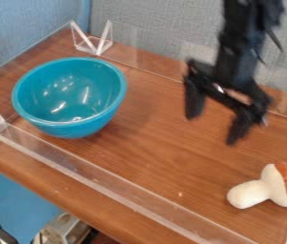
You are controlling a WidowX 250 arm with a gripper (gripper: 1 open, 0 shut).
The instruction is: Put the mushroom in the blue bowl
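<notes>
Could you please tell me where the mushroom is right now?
In the camera view, the mushroom lies on its side on the wooden table, at the lower right by the clear rim, below the open gripper.
</notes>
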